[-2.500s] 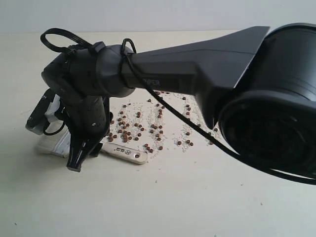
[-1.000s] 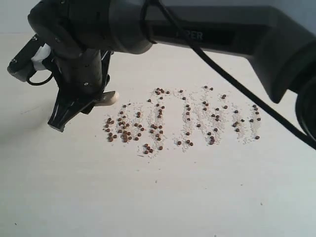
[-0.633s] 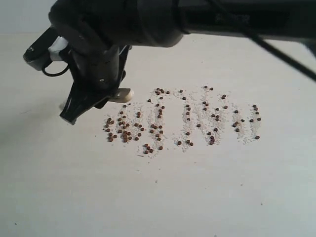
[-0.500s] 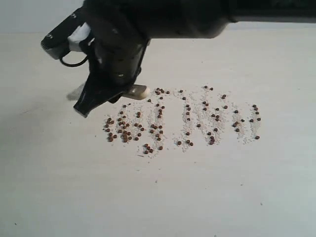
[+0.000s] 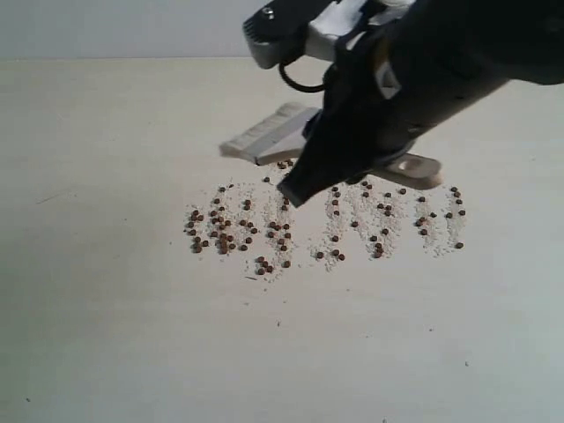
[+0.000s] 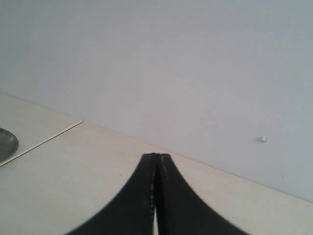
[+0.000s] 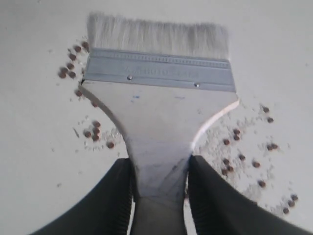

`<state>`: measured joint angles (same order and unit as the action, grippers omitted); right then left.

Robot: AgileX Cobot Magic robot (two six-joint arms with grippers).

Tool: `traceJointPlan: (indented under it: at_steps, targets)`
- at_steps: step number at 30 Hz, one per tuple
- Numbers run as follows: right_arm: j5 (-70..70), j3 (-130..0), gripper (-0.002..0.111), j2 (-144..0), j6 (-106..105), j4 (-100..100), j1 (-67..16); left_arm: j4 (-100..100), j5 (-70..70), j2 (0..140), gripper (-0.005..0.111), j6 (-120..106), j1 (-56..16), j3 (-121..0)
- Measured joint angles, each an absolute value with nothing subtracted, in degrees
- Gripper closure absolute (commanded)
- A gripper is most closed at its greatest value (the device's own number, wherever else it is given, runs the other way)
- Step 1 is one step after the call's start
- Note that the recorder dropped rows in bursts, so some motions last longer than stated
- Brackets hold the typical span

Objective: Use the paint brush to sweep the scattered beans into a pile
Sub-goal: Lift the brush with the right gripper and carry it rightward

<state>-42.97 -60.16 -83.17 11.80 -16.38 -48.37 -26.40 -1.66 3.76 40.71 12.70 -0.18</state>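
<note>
The paint brush (image 7: 159, 103) has a smooth matt handle, dull metal band, fine bristles

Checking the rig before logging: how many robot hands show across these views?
2. The right hand grips the paint brush by its handle over the beans; the left hand, shut and empty, shows only in its own wrist view. None seem hidden.

Left gripper (image 6: 155, 159), lower centre of the frame: its 2 black jaws are pressed together along a thin vertical seam, with nothing between them. Pale beige table (image 6: 73, 169) fills the lower part of the frame, crossed at lower left by a thin light strip (image 6: 44, 141). A dark round object (image 6: 5, 145) is cut off by the left edge. Plain grey wall (image 6: 171, 63) fills the upper part, with a small white speck (image 6: 262, 139) at right.
</note>
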Motion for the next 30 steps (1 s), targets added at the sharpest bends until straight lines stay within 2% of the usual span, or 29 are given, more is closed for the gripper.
traceJointPlan:
  at_steps: [7,22,30]
  targets:
    - [-52.4,-59.3,0.108,-76.6,11.8,-13.9,-46.4,-26.4,-1.7,3.8,0.107,40.7,12.7,-0.2]
    - [-62.0,-59.4,0.108,-80.0,6.6,-12.5,-46.1,-26.4,-1.7,3.8,0.107,40.7,12.7,-0.2]
    - [-62.6,-63.5,0.108,-84.7,2.4,-12.3,-44.1,-26.4,-11.6,3.8,0.107,40.7,12.7,-0.2]
